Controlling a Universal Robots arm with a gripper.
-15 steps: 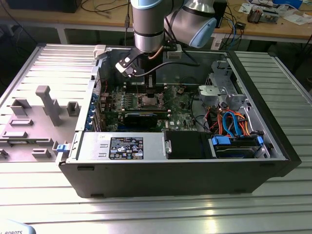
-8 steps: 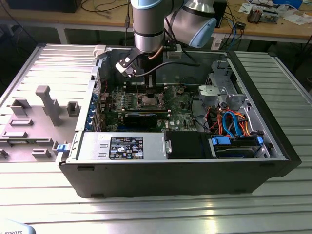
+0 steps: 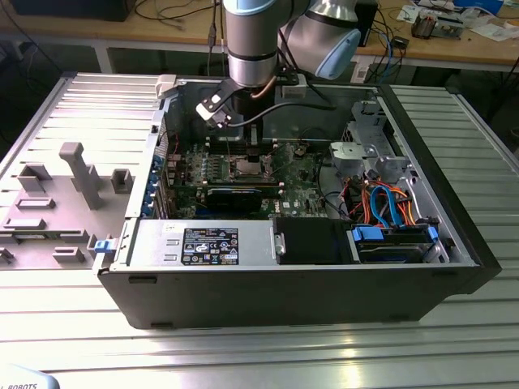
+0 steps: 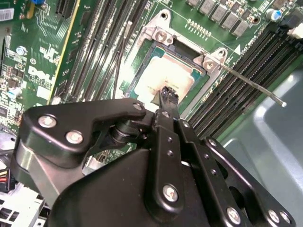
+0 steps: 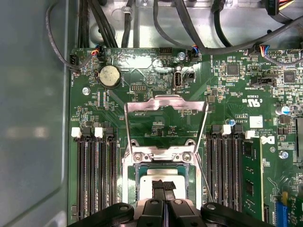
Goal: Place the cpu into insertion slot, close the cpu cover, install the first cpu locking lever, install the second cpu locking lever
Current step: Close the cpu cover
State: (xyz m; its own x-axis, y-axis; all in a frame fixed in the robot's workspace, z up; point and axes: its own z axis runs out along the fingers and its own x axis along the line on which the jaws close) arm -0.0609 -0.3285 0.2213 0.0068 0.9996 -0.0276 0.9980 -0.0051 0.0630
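One relation mattered most: the cpu (image 4: 163, 75) lay straight beneath the gripper (image 4: 168, 94), flat and level inside the insertion slot (image 5: 134, 182), so its placing looked done. Being square, the chip offered no long axis to line up; its edges ran parallel to the slot's rim. In the second wrist view the gripper's two black fingers were drawn together into one narrow tip with nothing between them, poised over the middle of the chip's pale top. Whether the tip pressed on the metal or hung just clear I could not tell. The cpu cover (image 5: 165, 100) stood swung open on its hinge at the slot's edge, on the side toward the coin battery (image 5: 110, 75), its square window showing green board (image 5: 161, 125) behind. A thin silver locking lever (image 4: 251, 85) stuck out free over the black memory slots (image 4: 255, 56), unlatched. In the exterior view the single arm (image 3: 251, 40) reached down into the open computer case (image 3: 284, 300) on the ribbed tabletop (image 3: 243, 356). White lettering dotted the board, and a printed label (image 3: 209, 245) sat on the grey power supply (image 3: 150, 251); its wording was left unread.
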